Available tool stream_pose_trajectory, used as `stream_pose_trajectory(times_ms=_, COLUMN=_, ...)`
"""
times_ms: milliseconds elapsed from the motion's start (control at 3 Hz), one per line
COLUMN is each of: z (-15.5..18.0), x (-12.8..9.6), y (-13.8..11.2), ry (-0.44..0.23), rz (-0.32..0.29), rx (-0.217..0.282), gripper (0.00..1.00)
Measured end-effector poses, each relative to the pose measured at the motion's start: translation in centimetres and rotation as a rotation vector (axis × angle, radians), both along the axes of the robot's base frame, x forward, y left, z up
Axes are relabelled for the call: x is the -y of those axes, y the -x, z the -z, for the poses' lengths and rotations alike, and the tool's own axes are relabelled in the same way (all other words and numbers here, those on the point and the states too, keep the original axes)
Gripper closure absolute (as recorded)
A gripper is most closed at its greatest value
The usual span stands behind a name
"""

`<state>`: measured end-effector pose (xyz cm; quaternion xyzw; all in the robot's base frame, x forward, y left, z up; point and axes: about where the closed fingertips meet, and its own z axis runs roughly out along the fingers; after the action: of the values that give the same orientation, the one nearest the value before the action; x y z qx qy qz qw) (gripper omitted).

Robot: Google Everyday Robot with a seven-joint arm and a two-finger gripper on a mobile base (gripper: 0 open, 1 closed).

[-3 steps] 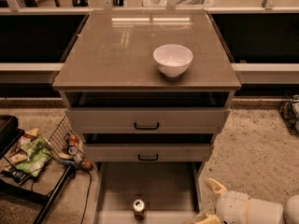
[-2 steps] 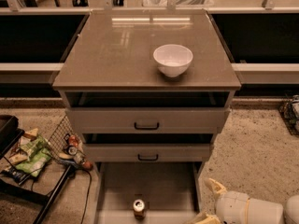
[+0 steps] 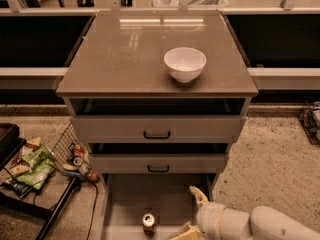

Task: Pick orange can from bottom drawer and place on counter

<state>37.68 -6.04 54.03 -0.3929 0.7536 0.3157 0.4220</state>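
Just left of the gripper (image 3: 190, 214), the orange can (image 3: 148, 223) stands upright in the open bottom drawer (image 3: 131, 199). Released and empty, the gripper should shift left, drop low and straddle the can squarely before closing.

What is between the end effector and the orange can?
Nothing visible. The end effector is just right of the orange can, which stands in the bottom drawer; only bare drawer floor shows between them.

The pale arm (image 3: 272, 227) enters low at right; its end effector (image 3: 185, 213) fingers (image 3: 197, 195) look spread.
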Motion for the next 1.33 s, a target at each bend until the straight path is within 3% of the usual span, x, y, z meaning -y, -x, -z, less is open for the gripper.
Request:
stream_pose_trajectory(times_ms=333, z=5.3, x=-1.9, y=-3.2, ry=0.005, rz=-0.053, rx=0.073, gripper=0.00)
stream_pose_trajectory(times_ms=667, z=14.8, x=-6.2, y=-4.3, ry=-0.101, rz=-0.086, rx=-0.005, gripper=0.00)
stream_pose_trajectory(times_ms=1000, z=14.5, x=-6.1, y=-4.5, ry=-0.094, rz=-0.088, rx=0.001, gripper=0.00)
stream_pose_trajectory(times_ms=1333, z=17.9, x=-6.9, y=-5.5, ry=-0.108, rz=-0.111, rx=0.003, gripper=0.00)
